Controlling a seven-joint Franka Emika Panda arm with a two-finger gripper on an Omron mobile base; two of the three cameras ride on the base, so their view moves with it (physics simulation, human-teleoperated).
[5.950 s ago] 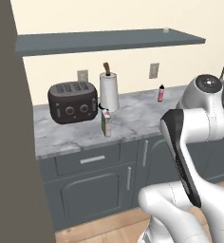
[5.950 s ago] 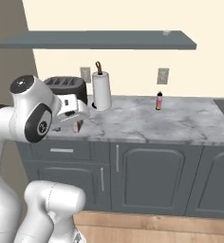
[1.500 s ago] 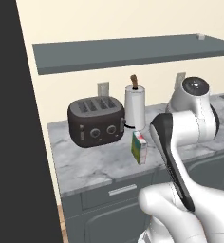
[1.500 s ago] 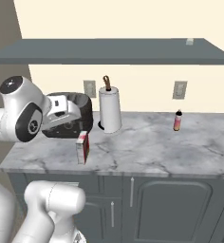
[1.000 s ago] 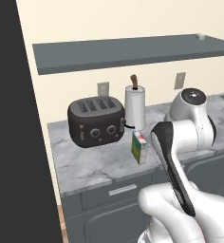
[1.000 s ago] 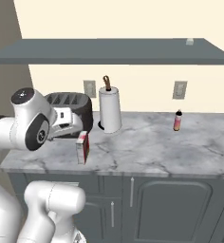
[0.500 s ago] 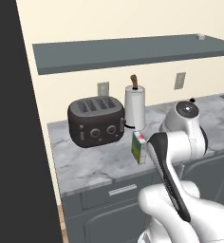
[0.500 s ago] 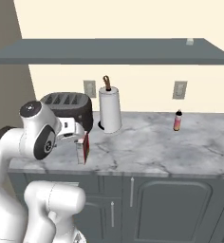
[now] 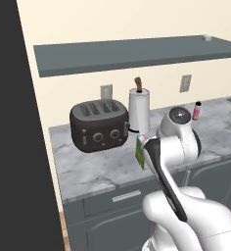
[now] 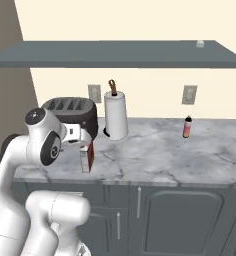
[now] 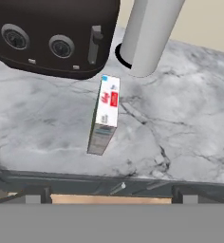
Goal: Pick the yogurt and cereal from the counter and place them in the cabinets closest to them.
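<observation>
The cereal (image 11: 106,114) is a small upright box on the counter (image 11: 180,137), in front of the toaster and the paper-towel roll. In the right base view my gripper (image 10: 82,142) hangs just above the cereal (image 10: 87,156). In the hand view its dark fingertips (image 11: 38,194) stand wide apart at the bottom edge, open and empty, with the box further out between them. My arm partly hides the cereal (image 9: 140,153) in the left base view. The yogurt (image 10: 200,44), tiny and pale-topped, sits at the right end of the cabinet shelf slab (image 10: 115,54).
A dark toaster (image 10: 72,112) stands close behind the box, with a white paper-towel roll (image 10: 115,117) to its right. A slim pink-red bottle (image 10: 187,127) stands further right on the counter. Handled doors and drawers (image 10: 180,215) run below the counter's thick edge.
Since six seconds ago the base has driven closer, so the whole scene shifted. In the last second and a half my arm has folded down and the hand has come low over the cereal box.
</observation>
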